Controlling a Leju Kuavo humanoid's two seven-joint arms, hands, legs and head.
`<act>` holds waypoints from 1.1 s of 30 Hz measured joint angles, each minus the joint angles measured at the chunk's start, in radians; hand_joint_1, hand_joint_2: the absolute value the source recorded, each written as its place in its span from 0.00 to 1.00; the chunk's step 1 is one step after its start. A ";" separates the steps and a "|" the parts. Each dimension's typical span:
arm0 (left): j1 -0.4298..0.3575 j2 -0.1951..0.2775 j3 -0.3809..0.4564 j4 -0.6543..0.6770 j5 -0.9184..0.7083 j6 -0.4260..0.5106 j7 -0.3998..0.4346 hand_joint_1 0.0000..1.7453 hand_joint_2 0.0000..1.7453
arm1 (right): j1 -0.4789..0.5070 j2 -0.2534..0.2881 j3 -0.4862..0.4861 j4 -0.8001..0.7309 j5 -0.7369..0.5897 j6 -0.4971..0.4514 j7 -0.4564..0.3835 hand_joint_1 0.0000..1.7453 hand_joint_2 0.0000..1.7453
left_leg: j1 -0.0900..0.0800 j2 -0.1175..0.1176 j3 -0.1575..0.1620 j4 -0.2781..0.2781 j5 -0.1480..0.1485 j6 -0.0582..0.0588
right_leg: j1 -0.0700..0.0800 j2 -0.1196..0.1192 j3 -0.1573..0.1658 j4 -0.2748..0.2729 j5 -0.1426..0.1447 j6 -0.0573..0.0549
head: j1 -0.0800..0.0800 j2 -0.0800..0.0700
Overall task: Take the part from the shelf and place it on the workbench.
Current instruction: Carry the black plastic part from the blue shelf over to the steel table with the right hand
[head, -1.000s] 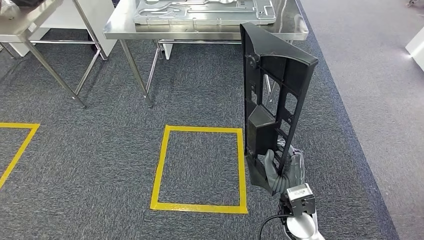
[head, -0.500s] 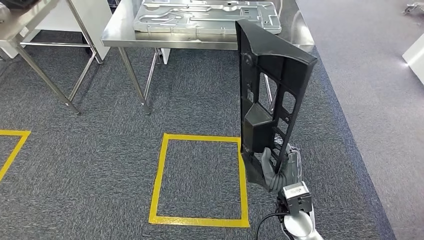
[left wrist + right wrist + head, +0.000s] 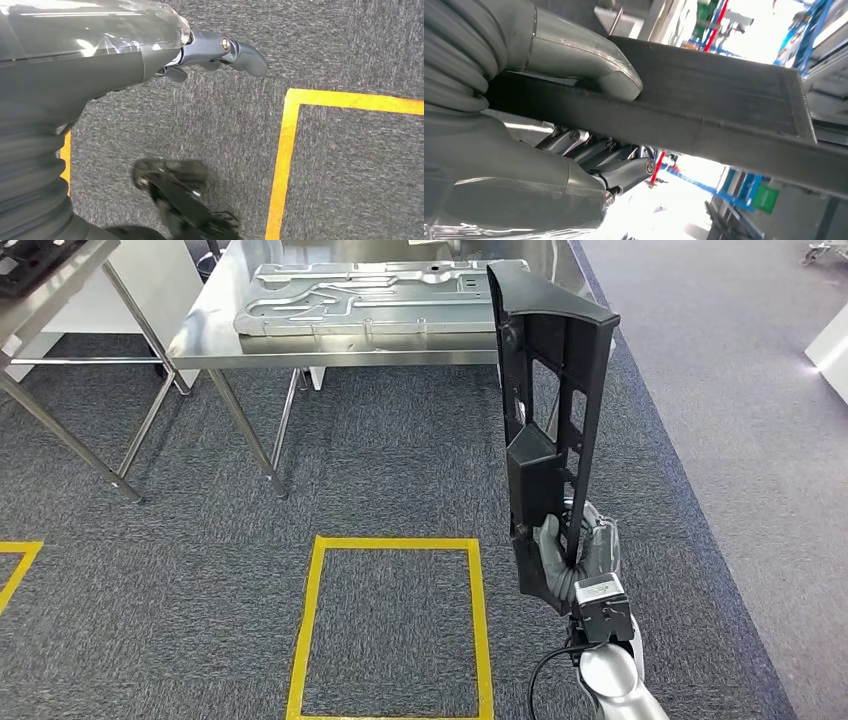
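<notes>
A tall black plastic part (image 3: 550, 305) with open slots stands upright in my right hand (image 3: 580, 560), which grips its lower end at the right of the head view. In the right wrist view the thumb (image 3: 589, 65) presses on the part's edge (image 3: 724, 105) and the fingers (image 3: 614, 160) wrap the other side. The steel workbench (image 3: 400, 345) stands ahead, its front edge lower in the head view than the part's top. My left hand (image 3: 150, 50) hangs over the carpet and holds nothing, fingers (image 3: 240, 50) loosely extended.
A large silver stamped metal panel (image 3: 370, 295) lies across the workbench top. A yellow tape square (image 3: 315, 620) marks the carpet in front of me. A second steel table (image 3: 50, 280) stands at the far left. Smoother grey floor (image 3: 750, 440) runs along the right.
The whole view has shifted: the workbench now sits lower and further left, the yellow square nearer. The part stays upright in my right hand, now turned more edge-on.
</notes>
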State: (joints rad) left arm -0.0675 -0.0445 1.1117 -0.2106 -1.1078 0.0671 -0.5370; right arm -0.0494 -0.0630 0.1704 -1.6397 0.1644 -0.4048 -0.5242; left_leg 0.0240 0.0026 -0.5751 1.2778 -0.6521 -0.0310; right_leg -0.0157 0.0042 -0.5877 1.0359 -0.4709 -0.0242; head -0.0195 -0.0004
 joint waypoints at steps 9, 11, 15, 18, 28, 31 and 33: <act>0.008 0.002 0.014 0.000 0.013 -0.005 0.001 0.00 1.00 | -0.083 -0.030 -0.053 0.036 0.003 0.016 0.037 1.00 1.00 | -0.020 -0.006 -0.024 -0.230 0.158 0.050 | 0.005 0.016 0.091 0.006 -0.062 0.039 | 0.000 0.000; 0.007 0.000 0.020 0.000 0.017 -0.005 -0.001 0.00 1.00 | -0.096 -0.035 -0.054 0.045 0.002 0.018 0.038 1.00 1.00 | -0.017 -0.008 0.001 -0.245 0.173 0.065 | 0.003 0.011 0.086 0.037 -0.062 0.052 | 0.000 0.000; 0.005 -0.002 0.024 0.000 0.017 -0.008 -0.003 0.00 1.00 | -0.123 -0.050 -0.056 0.073 -0.001 0.017 0.043 1.00 1.00 | -0.015 -0.010 0.028 -0.253 0.164 0.075 | 0.001 0.005 -0.060 0.229 -0.136 0.062 | 0.001 0.000; 0.007 -0.003 0.025 0.000 0.014 -0.016 -0.004 0.00 1.00 | -0.149 -0.067 -0.056 0.101 -0.001 0.013 0.063 1.00 1.00 | -0.015 -0.014 0.058 -0.253 0.135 0.072 | 0.000 0.002 -0.127 0.215 -0.145 0.064 | 0.001 0.000; -0.010 -0.010 0.030 0.002 0.008 -0.034 0.000 0.00 1.00 | -0.417 -0.100 -0.068 0.214 0.046 -0.178 0.145 1.00 1.00 | -0.020 -0.009 0.036 -0.092 0.122 0.028 | 0.003 0.004 -0.037 -0.004 0.038 0.010 | 0.001 0.000; -0.006 -0.012 0.032 0.002 0.008 -0.035 0.008 0.00 1.00 | -0.500 -0.104 -0.070 0.258 0.055 -0.196 0.140 1.00 1.00 | -0.018 -0.009 -0.093 0.026 0.026 0.019 | 0.003 0.008 0.006 -0.006 0.001 0.006 | 0.000 0.000; -0.003 -0.012 0.033 0.002 0.008 -0.036 0.012 0.00 1.00 | -0.545 -0.109 -0.069 0.290 0.063 -0.184 0.147 1.00 1.00 | -0.019 -0.009 -0.134 -0.008 -0.018 0.025 | 0.003 0.011 0.043 -0.007 -0.029 0.008 | 0.000 0.000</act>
State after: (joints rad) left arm -0.0701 -0.0561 1.1443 -0.2083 -1.0998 0.0307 -0.5249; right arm -0.5943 -0.1723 0.1019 -1.3500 0.2271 -0.5884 -0.3773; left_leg 0.0052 -0.0061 -0.7093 1.2696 -0.6699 -0.0062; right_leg -0.0128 0.0149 -0.5446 1.0293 -0.4998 -0.0164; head -0.0196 -0.0004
